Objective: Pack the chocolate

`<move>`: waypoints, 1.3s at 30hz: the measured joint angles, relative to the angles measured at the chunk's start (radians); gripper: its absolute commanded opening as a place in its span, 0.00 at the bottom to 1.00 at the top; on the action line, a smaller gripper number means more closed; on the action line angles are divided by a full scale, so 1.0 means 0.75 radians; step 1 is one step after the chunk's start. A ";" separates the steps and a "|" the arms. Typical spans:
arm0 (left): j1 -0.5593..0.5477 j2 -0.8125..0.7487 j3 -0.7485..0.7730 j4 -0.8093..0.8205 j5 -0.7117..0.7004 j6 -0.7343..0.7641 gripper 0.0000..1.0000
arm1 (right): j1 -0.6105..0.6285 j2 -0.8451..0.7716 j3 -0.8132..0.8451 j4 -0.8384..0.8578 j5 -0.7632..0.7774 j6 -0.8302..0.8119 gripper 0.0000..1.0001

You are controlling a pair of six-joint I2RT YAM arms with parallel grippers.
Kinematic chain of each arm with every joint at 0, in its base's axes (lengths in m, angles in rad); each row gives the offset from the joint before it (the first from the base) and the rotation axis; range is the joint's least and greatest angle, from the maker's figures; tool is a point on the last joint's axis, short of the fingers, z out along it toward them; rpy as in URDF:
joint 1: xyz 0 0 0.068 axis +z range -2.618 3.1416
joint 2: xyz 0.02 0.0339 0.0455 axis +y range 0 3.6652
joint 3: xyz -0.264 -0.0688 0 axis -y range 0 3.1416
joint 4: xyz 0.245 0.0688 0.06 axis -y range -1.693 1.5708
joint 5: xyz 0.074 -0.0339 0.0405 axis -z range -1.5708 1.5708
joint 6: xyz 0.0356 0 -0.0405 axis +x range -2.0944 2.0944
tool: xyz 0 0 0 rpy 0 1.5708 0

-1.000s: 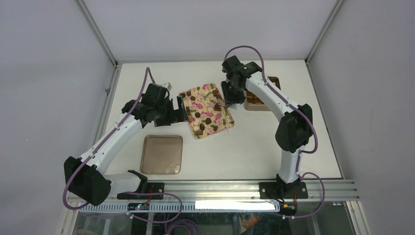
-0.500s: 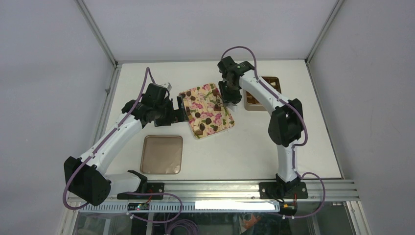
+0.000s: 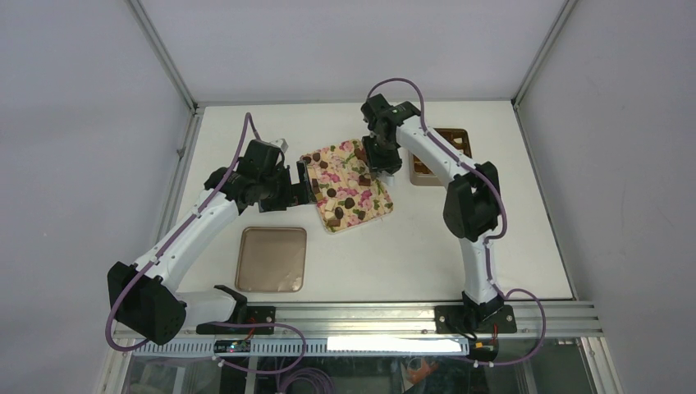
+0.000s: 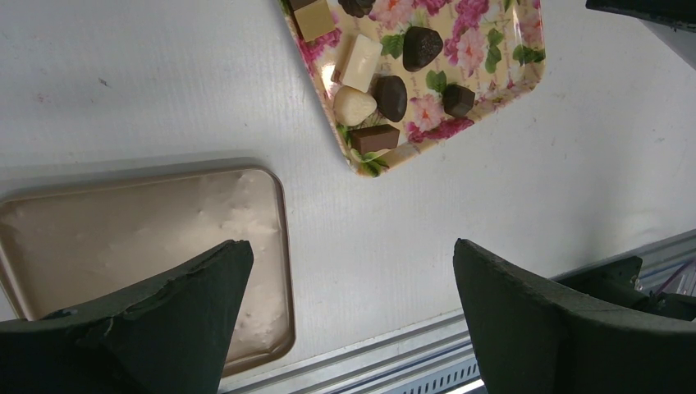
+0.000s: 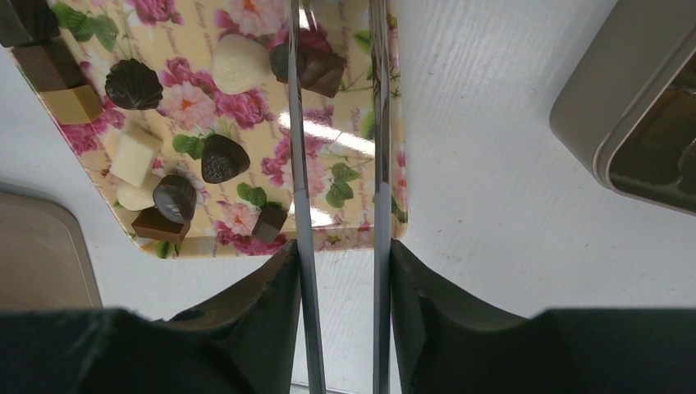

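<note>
Picking step: right end effector (image 5: 335, 25) — narrowly parted, empty — hovered over a chocolate (image 5: 316, 70) off-centre under one finger; centring, then closing, seemed next.

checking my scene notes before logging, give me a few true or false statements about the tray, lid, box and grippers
The left gripper is wide open and empty. True.
The lid sits on the box. False: it lies on the table, apart from the box.
Loose chocolates lie on a flowered tray. True.
Every chocolate on the tray is dark brown. False: some are white or tan.
The right gripper hangs over the lid. False: it is over the tray's right edge.
</note>
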 measured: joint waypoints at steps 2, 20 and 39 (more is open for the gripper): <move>0.000 0.000 0.000 -0.001 -0.001 0.000 0.99 | 0.001 0.013 0.009 -0.002 -0.003 -0.006 0.43; 0.000 0.000 -0.004 -0.001 -0.010 0.001 0.99 | 0.001 0.078 0.090 -0.038 -0.005 -0.021 0.10; 0.000 -0.007 -0.011 -0.001 -0.025 0.000 0.99 | -0.231 -0.445 -0.201 -0.030 0.002 -0.021 0.10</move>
